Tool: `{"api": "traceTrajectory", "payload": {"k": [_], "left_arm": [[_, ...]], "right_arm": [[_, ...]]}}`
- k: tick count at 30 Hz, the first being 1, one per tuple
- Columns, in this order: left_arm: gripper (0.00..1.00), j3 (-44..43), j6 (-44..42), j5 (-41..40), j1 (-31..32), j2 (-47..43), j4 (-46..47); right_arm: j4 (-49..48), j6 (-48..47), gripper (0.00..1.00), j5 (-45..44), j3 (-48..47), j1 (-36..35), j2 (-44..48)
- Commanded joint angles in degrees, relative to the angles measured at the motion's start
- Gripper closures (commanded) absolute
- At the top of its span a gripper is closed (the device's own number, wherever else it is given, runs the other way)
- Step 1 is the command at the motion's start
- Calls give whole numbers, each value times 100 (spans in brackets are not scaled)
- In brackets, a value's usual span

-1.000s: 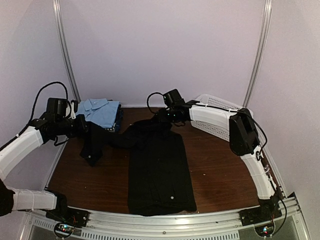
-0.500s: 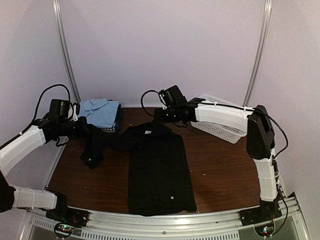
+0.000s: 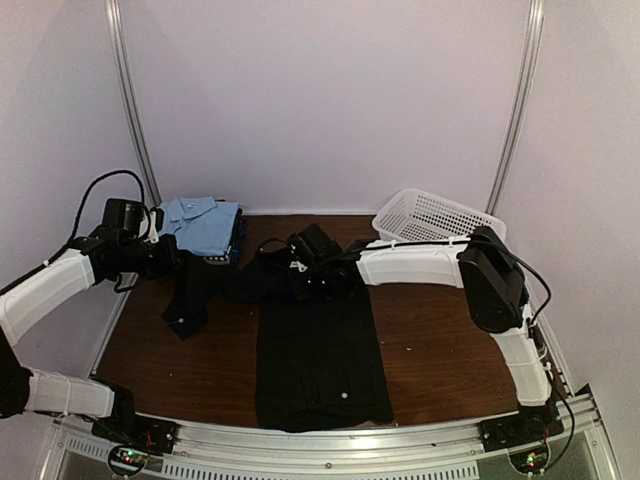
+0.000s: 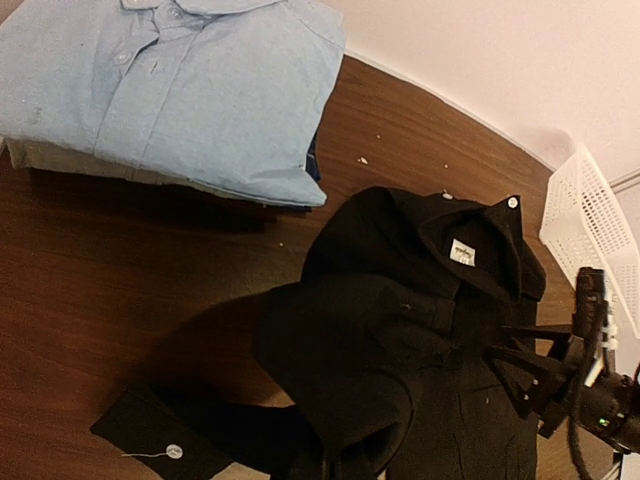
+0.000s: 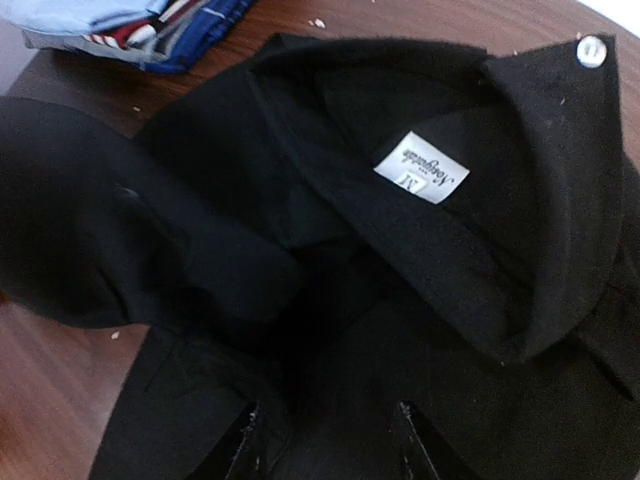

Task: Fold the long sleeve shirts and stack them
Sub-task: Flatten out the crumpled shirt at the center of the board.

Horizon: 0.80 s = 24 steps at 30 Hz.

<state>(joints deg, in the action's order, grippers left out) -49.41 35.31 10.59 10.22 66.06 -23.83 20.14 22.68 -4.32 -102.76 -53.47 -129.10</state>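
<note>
Down the middle of the table point(image 3: 430, 330) lies the black shirt point(image 3: 320, 350), spread flat with its hem toward the near edge and its collar point(image 5: 520, 200) toward the far edge. A white label point(image 5: 422, 167) shows inside the open collar.

Toward the left edge, the left gripper point(image 3: 168, 256) is clamped tight on the shirt's sleeve point(image 3: 190, 295). It holds the sleeve up off the wood, so the cloth hangs down in a dark fold below it. In the left wrist view the cuff point(image 4: 160, 448), with its small white button, rests on the table near the bottom of the frame.

The right gripper point(image 5: 328, 445) is low over the shirt's upper chest, just on the near side of the collar. Its fingers point(image 5: 245, 445) stand partly apart, neither wide nor narrow, with black cloth beneath and between them. Whether they have caught any of that cloth I cannot tell.

At the far left corner sits the light blue shirt point(image 3: 198, 222), folded with its collar up, on top of other folded shirts point(image 5: 170, 45) whose dark blue and striped edges show beneath it. That pile is just beside the black shirt's raised shoulder but apart from it. At the far right corner stands a white mesh basket point(image 3: 435, 215), well apart from the shirts.
</note>
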Motion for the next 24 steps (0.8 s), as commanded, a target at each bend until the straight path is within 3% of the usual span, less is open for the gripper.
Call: {"api": "traceTrajectory", "payload": {"k": [1,11,18,24], "left_arm": [[100,-335,-214,228,-46,78,252],[100,-873,-610,220,-46,52,-363],[100,-1062,-710,20,-46,53,-600],[100,-1094,-718,-62,-46,99,-622]], "right_arm": [[178,82,57,-148,-584,189,-691],[404,1,56,-301,-2227,1040,-1772],[-207,237,47,402,-2738,1643,-2039],[-577,445,30,975,-2890,1778,-2019]]}}
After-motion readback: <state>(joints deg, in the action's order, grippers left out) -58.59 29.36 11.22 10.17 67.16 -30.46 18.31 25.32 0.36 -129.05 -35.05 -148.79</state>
